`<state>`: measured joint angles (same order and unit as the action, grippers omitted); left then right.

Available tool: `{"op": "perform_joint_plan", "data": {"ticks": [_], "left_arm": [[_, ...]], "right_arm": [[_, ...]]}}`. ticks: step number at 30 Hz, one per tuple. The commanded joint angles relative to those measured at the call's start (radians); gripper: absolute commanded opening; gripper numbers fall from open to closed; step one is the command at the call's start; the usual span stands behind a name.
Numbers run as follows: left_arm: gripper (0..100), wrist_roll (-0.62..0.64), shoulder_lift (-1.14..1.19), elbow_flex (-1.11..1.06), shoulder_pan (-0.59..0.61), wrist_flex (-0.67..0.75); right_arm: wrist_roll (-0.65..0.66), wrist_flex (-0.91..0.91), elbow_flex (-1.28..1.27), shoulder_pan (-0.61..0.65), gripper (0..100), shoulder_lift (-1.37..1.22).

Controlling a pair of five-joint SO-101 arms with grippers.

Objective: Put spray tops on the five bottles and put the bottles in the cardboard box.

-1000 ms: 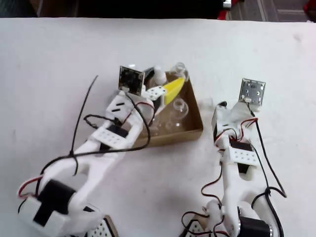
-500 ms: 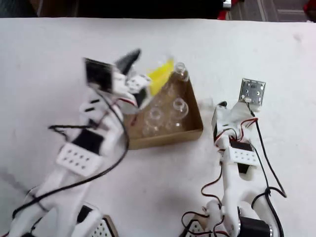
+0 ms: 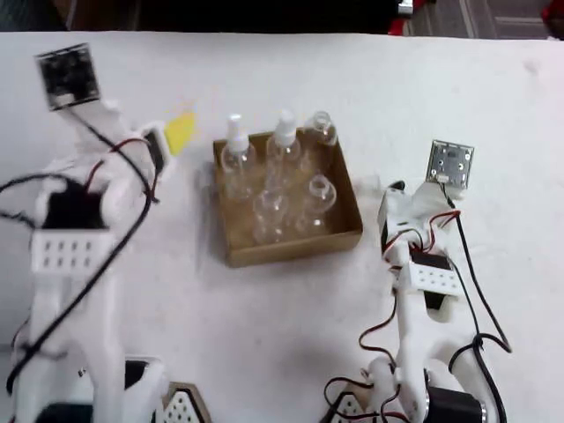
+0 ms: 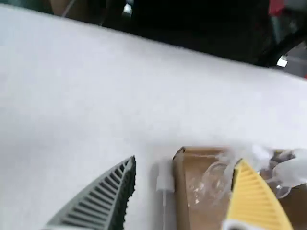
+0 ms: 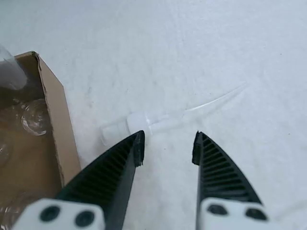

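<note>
Overhead shot of a white table (image 3: 291, 79) w/ two white robot arms based at its near edge. A brown cardboard box (image 3: 291, 248) sits approx. mid-table, open side up, w/ five clear bottles standing in it. Two on the side of the box nearer the table's far edge wear white spray tops: first capped bottle (image 3: 235, 160) and second capped bottle (image 3: 283, 155). Three have bare necks: corner bottle (image 3: 322, 129) nearest the table's far edge, right-hand bottle (image 3: 319, 191), and middle bottle (image 3: 270, 210).

The left arm (image 3: 79, 238) stands toward the table's left edge, apart from the box, its yellow finger (image 3: 181, 132) pointing at the far edge. In the left wrist view the left tool (image 4: 186, 163) is open, w/ the grey ribbed finger (image 4: 108, 201) and the yellow one spread wide. Btwn them a loose spray top (image 4: 164, 178) lies on the table, just beside the box's outer wall, touching neither finger.

The right arm (image 3: 423, 264) is on the side of the box nearer the table's right edge. The right tool (image 5: 168, 141) is open too, two black ribbed fingers w/ a clear gap. A second loose spray top (image 5: 139, 122) lies on its side on the table just past the fingertips, near the box wall. Its thin dip tube (image 5: 216, 99) trails away from the box.
</note>
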<state>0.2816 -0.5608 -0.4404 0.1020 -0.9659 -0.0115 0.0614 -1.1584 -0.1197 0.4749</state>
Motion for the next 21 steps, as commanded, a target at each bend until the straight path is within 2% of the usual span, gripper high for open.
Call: {"op": "perform_joint_plan", "data": {"ticks": [1, 10, 12, 21], "left_arm": [[29, 0.014, 0.194, 0.061, 0.015, -0.025], [29, 0.017, 0.636, 0.252, 0.016, -0.003], [29, 0.017, 0.72, 0.308, 0.016, -0.005], [29, 0.017, 0.99, 0.502, 0.015, 0.002]], "right_arm": [[0.012, -0.018, 0.012, -0.004, 14.5, 0.001], [0.014, -0.016, 0.011, 0.012, 14.5, 0.001], [0.051, -0.018, 0.011, 0.012, 14.5, 0.001], [0.089, -0.015, 0.009, 0.033, 14.5, 0.001]]}}
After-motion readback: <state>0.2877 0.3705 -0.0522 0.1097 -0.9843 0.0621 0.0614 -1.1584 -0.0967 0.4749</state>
